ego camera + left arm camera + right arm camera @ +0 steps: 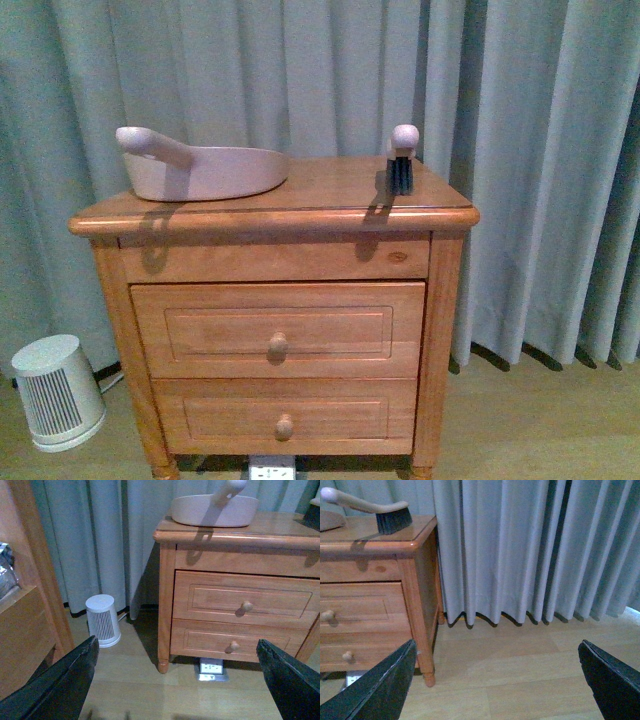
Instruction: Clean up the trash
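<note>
Front view: a wooden nightstand stands before a grey curtain. On its top lie a beige dustpan toward the left and a small brush toward the right, well apart. Neither arm shows here, and no trash is in sight in this view.
Trash: in the left wrist view a wrinkly, shiny grey-white wad sits at the very edge of the picture, on a ledge of a second wooden unit beside the nightstand. The frame cuts it off, so it is probably the trash, not certainly.
Left side: the left gripper has its fingers spread wide with nothing between them. It hangs low above the floor, facing the nightstand's drawers and well apart from the wad.
Right side: the right gripper is likewise spread wide and empty, low near the nightstand's right leg, facing the curtain.
Tools: dustpan and brush both lie untouched on the top.
Done: nothing, as far as the pictures show. The wad is in no gripper and not in the dustpan.
Left to do: the whole job, by my judgement: reach the wad, take it, and put it away. No bin is in view.
Bystander: a small white fan heater stands on the floor left of the nightstand.
</note>
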Motion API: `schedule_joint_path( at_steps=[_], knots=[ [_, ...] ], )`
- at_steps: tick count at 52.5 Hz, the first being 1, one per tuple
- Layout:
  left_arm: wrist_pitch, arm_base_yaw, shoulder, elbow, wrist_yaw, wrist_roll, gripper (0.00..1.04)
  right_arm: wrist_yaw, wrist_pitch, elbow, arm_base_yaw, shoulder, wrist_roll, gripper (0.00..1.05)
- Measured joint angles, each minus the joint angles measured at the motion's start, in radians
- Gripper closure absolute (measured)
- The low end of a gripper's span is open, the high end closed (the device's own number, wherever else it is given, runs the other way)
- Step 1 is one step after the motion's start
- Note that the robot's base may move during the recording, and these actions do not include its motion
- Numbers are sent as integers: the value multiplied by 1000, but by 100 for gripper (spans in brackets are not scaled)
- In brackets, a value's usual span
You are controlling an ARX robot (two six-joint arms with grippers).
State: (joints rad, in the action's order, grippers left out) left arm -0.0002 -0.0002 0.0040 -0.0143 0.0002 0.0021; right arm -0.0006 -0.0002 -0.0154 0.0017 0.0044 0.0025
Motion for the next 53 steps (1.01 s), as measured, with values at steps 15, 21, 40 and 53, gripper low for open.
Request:
schedule_joint_path(
  at_steps=[15, 21, 40, 53],
  knots=[
    [0, 0, 0, 0, 0, 0, 8, 0, 0, 0, 0, 0, 0, 7],
    [0, 0, 0, 0, 0, 0, 8, 0, 0, 0, 0, 0, 0, 7],
    [0, 0, 0, 0, 0, 0, 8, 0, 0, 0, 0, 0, 0, 7],
    [0, 0, 0, 0, 0, 0, 8, 0, 0, 0, 0, 0, 0, 7]
  ],
)
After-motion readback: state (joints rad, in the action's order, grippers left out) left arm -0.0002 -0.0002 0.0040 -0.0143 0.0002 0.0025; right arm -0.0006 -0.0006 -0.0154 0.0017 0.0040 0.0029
